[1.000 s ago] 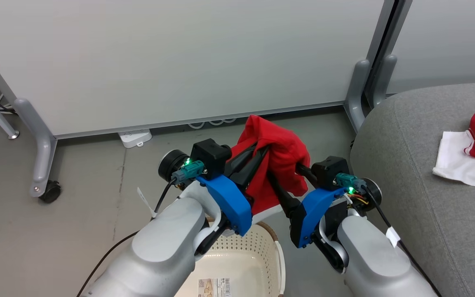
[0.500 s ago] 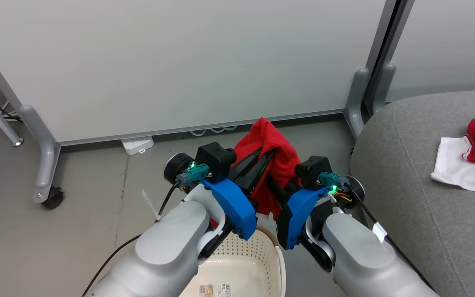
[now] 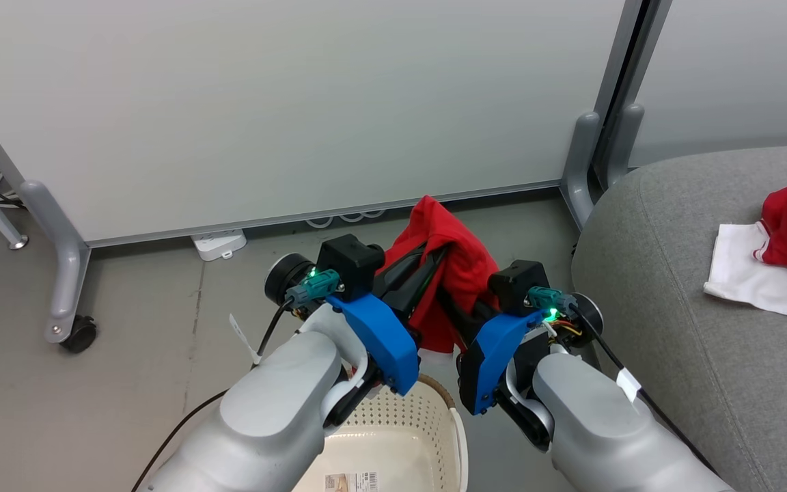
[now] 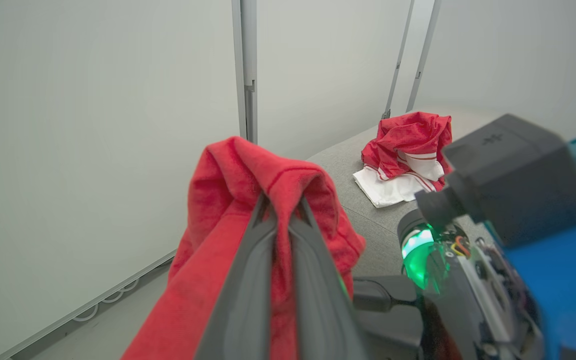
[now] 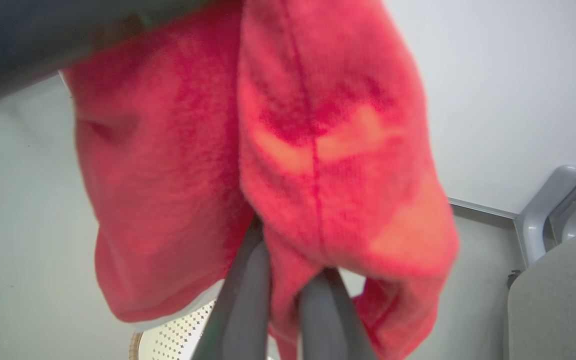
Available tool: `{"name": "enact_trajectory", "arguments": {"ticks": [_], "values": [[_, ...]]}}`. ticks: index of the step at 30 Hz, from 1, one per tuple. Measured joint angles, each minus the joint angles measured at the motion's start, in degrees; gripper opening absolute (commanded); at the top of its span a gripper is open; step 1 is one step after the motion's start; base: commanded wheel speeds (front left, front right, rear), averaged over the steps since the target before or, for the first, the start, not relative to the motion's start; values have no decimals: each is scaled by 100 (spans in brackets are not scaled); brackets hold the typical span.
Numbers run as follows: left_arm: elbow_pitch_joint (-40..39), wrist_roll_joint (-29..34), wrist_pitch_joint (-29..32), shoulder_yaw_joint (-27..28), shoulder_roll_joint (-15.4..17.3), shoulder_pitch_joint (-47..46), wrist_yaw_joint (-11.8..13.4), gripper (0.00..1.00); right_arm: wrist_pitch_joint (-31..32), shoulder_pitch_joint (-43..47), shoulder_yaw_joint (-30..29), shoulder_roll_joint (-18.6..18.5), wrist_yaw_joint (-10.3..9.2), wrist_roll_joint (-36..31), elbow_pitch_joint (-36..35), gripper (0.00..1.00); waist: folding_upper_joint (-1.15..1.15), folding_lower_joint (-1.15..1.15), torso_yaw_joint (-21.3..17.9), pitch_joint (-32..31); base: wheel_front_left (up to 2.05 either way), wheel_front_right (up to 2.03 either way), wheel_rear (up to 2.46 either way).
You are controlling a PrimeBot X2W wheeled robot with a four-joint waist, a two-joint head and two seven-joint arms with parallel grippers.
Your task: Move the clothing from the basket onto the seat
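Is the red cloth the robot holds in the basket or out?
Out. The red garment hangs clear of the basket, pinched by the left gripper and the right gripper.

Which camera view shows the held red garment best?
The head view: the red garment is sharp, with most of its outline. The left wrist view cuts off its lower part; the right wrist view is too close and blurred.

Bright even indoor light, faint shadows, head view sharp, red garment (image 5: 318, 150) blurred in right wrist view
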Motion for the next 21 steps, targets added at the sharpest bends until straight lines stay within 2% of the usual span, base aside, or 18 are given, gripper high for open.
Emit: {"name": "enact_trajectory", "arguments": {"ticks": [11, 12, 13, 14, 21], "values": [[7, 18, 0, 30, 0, 3, 0, 0, -134, -85, 245, 0, 1, 253, 178, 0, 0, 0, -19, -23, 0, 0, 0], [8, 19, 0, 33, 1, 3, 0, 24, -135, -101, 264, 0, 1, 265, 191, 0, 0, 0, -20, -23, 0, 0, 0], [7, 29, 0, 36, 1, 3, 0, 73, -144, -116, 283, 0, 0, 287, 202, 0, 0, 0, -21, -22, 0, 0, 0], [7, 49, 0, 40, 0, 3, 0, 100, -159, -124, 301, 0, 1, 299, 213, 0, 0, 0, -21, -22, 0, 0, 0], [-7, 102, -4, 81, 0, 3, 4, 100, -234, -151, 400, -1, 0, 388, 318, 0, 0, 0, -20, -17, 0, 0, 0]]}}
